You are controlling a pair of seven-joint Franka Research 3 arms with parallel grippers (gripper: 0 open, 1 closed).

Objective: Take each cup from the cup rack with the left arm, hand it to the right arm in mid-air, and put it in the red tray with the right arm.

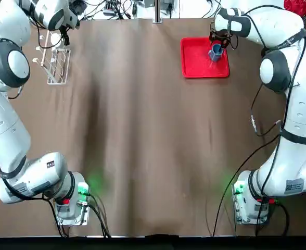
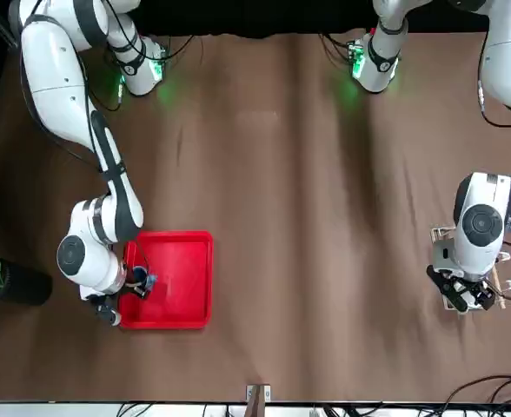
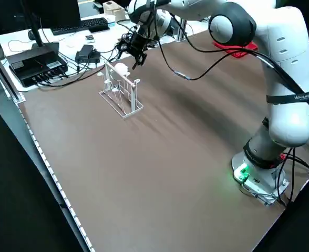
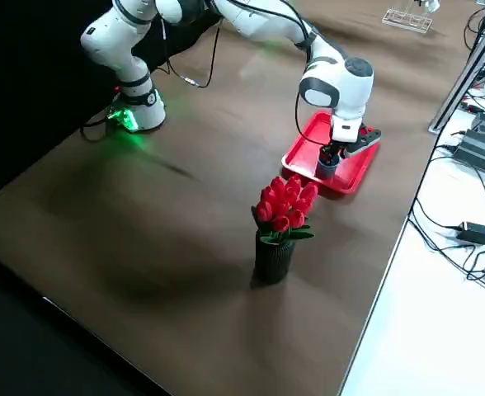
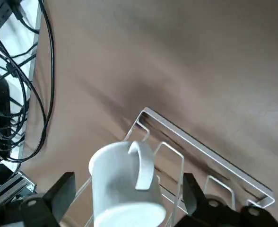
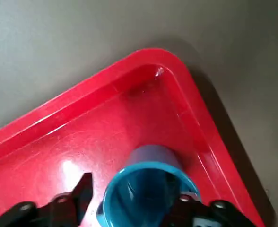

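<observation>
Left wrist view: the white mug (image 5: 127, 187) sat on the cup rack (image 5: 210, 153), between the spread fingers of the left gripper (image 5: 129, 196), a visible gap each side, nothing gripped. Its handle was on the flank facing the rack's long rail, off the line between the fingers. Long axis looked to run roughly across that line, so closing on the body seemed the next move; main risk, a finger fouling the rack wire. Left arm was the near one; the right was well apart, over the red tray (image 6: 143, 56). There the right gripper (image 6: 132, 191) was wide, one finger over the blue mug's (image 6: 153, 158) mouth, the other outside near its handle; mug in the tray near a corner, mouth up, apparently unheld. Labels: none readable on mugs, rack or tray.
</observation>
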